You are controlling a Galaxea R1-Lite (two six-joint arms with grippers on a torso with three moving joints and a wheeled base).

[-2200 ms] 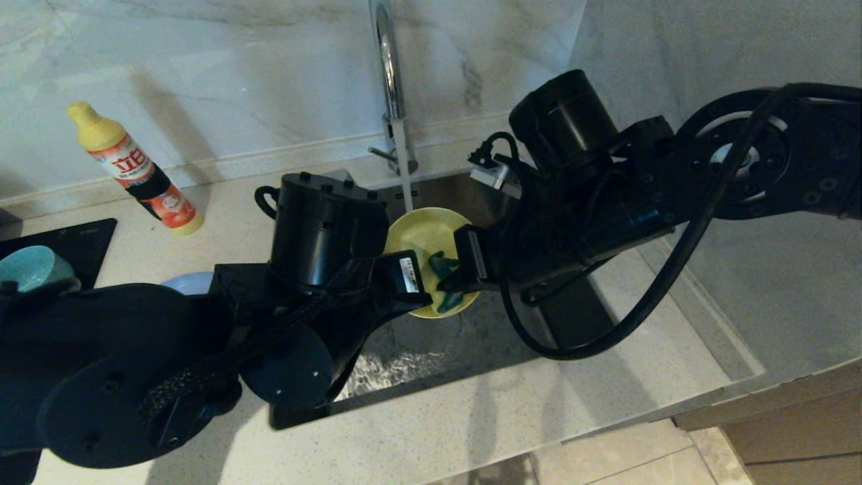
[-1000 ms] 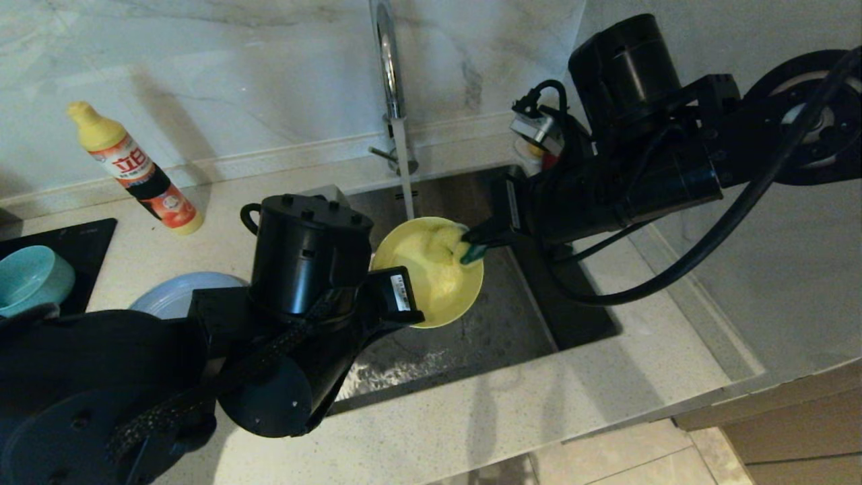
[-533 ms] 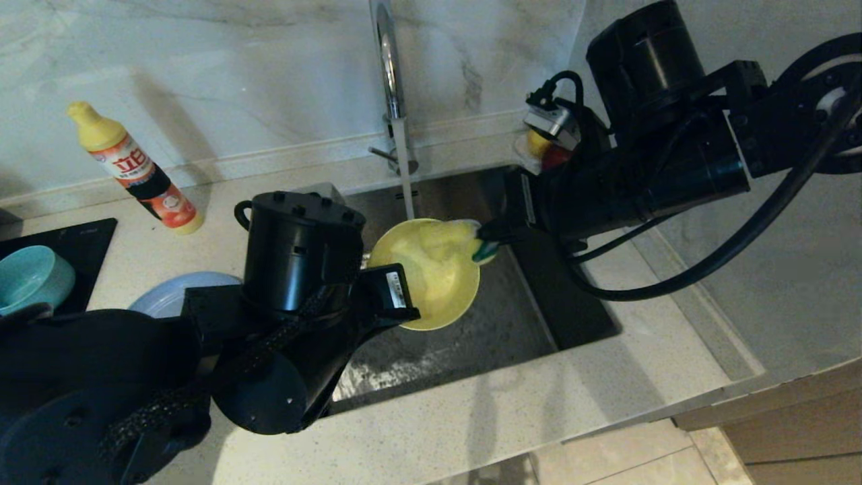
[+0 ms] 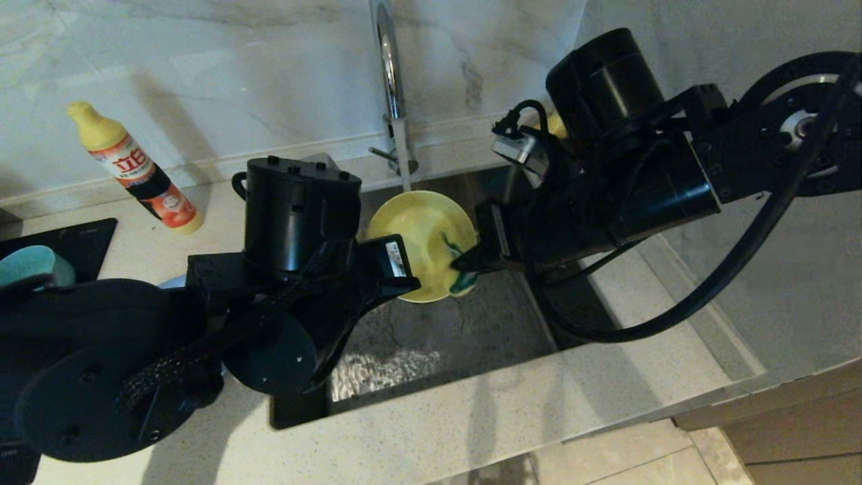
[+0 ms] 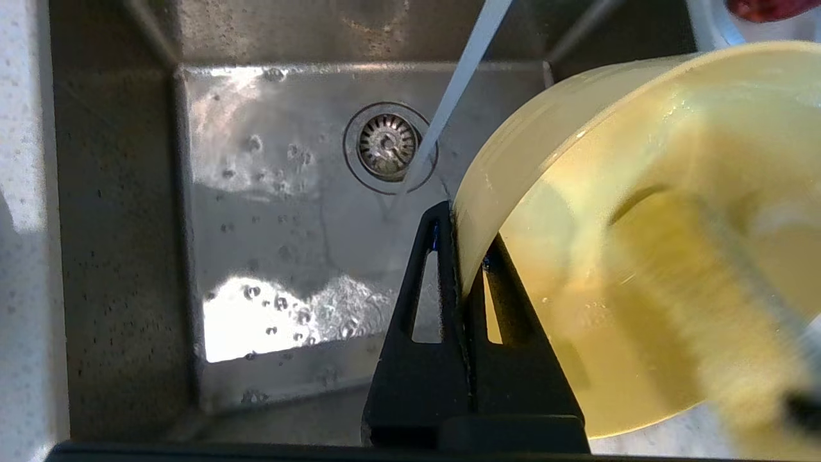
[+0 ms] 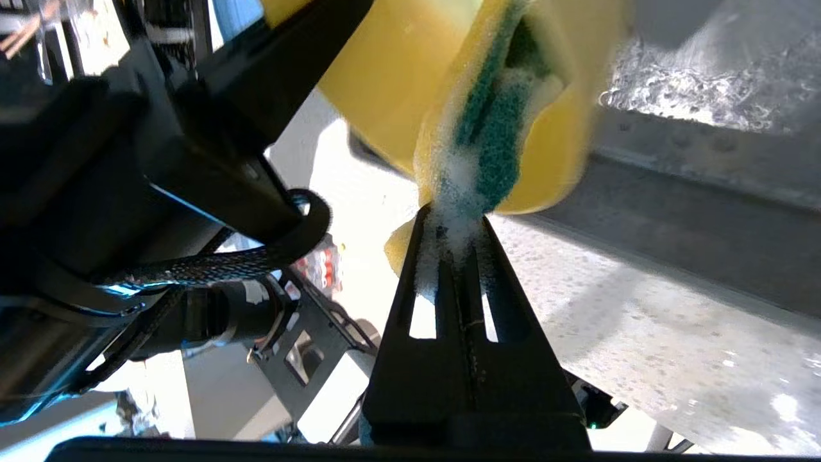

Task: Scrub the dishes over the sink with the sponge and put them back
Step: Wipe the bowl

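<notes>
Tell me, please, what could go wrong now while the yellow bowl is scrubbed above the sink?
1. The left gripper pinches only the thin rim of the yellow plastic bowl; wet and soapy, it might slip into the stainless steel sink.
2. The right gripper grips the foamy green-and-yellow sponge by one end, so hard rubbing may pull it loose.
3. Water running from the chrome faucet could splash onto both arms.

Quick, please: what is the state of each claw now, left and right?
Left claw: closed on the rim of the yellow bowl, over the sink.
Right claw: closed on the sponge, pressed against the bowl.
</notes>
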